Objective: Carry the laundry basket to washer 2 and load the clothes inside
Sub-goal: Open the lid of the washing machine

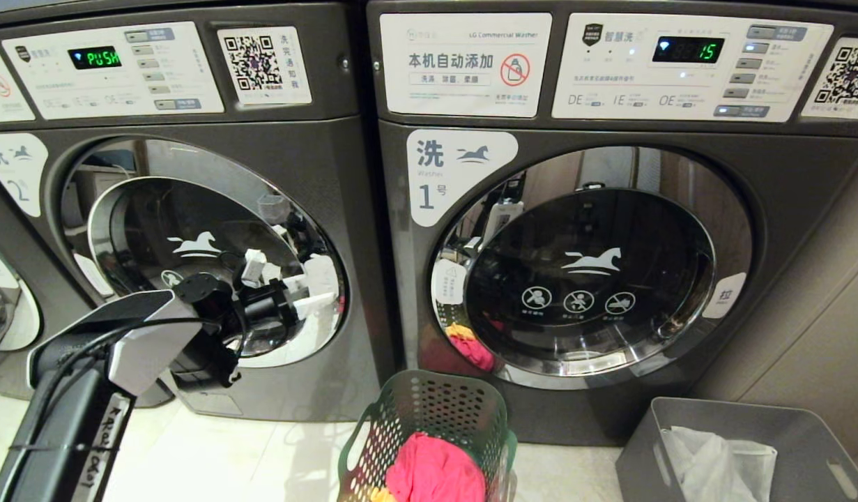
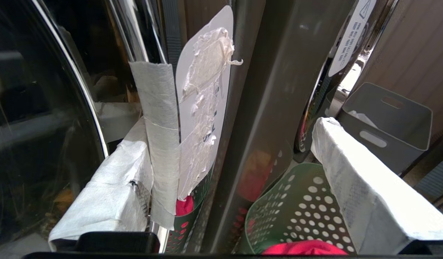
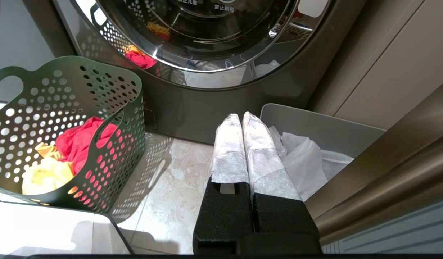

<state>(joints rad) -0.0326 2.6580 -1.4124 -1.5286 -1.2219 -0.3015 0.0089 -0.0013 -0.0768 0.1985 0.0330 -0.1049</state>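
Observation:
Washer 2 (image 1: 331,174) stands at the left, and its round chrome-rimmed door (image 1: 192,244) is ajar. My left gripper (image 1: 310,289) is open at the door's right edge. In the left wrist view (image 2: 230,133) its white-wrapped fingers (image 2: 361,194) straddle a taped white sticker (image 2: 203,100) on the rim and hold nothing. The green laundry basket (image 1: 429,411) (image 3: 63,100) sits on the floor in front of the gap between the two washers. The pink garment (image 1: 435,474) (image 3: 81,140) and the yellow one (image 3: 45,176) lie in it. My right gripper (image 3: 239,118) is shut and empty, high over the floor beside the basket.
Washer 1 (image 1: 784,209) stands to the right with its door closed. A grey solid-sided bin (image 1: 735,425) (image 3: 315,122) holding a white bag sits in front of it at the right. A beige wall panel (image 1: 819,314) closes the far right. Pale floor tiles (image 3: 163,187) lie between basket and bin.

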